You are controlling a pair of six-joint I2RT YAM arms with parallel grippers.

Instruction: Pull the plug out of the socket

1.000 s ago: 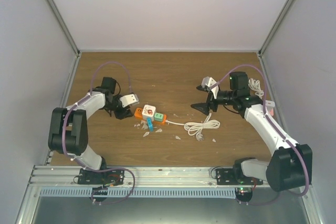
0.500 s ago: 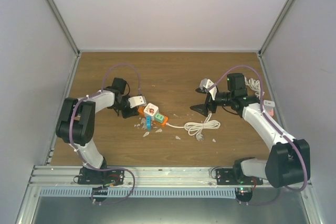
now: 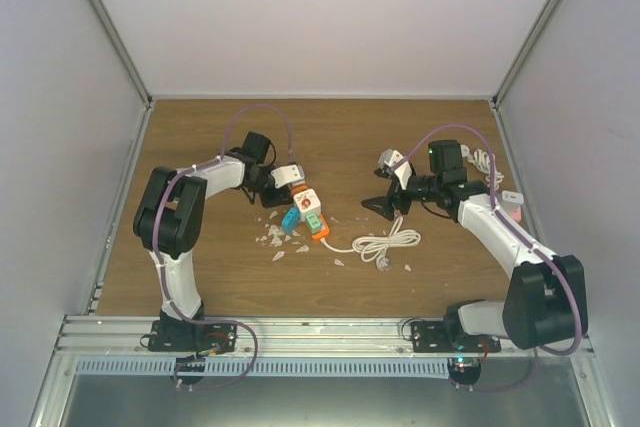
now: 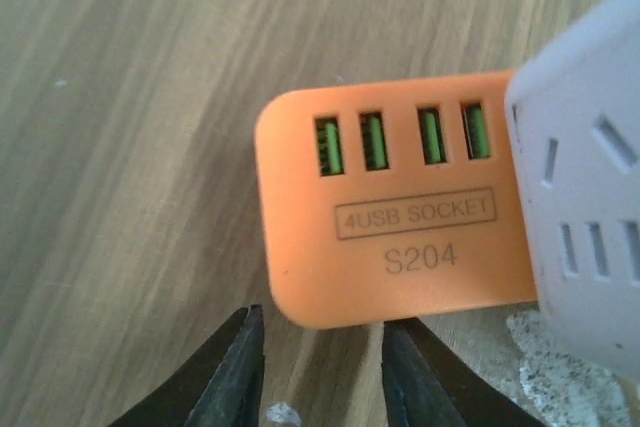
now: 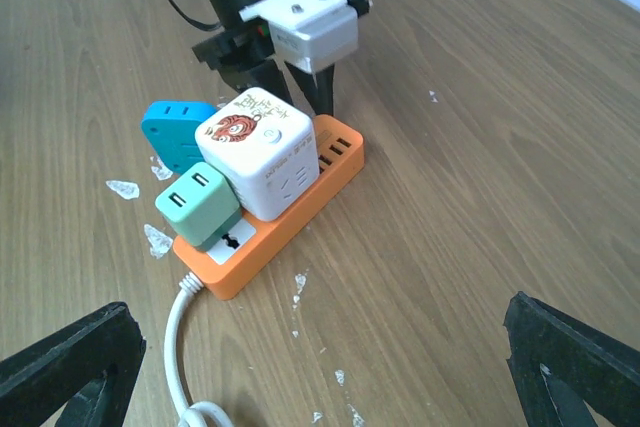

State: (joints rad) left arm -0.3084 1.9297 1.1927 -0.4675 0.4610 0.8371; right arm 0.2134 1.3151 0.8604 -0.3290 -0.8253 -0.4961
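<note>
Three plug-in pieces cluster at the orange power strip [image 5: 300, 212], which lies mid-table: a white cube adapter [image 5: 260, 152] seated on top, a green plug [image 5: 198, 205] just beside it toward the cable end, and a blue plug [image 5: 175, 132] against the cube's left side. Which one you mean to pull I can't say. Your left gripper [image 4: 323, 342] is down at the strip's USB end, jaws narrowed to a slim gap with the strip's edge right at the tips. I cannot tell whether they pinch it, but that spot reads as an anchor so the strip won't lift with the plug. Your right gripper [image 3: 386, 185] hangs spread wide and empty, well off on the cable side, facing the plugs, presumably as the puller. Mind the white cable [image 5: 180, 347] lying along that approach, the white flecks [image 5: 122, 188] scattered on the table [image 5: 480, 97], and the cube crowding the green plug.
</note>
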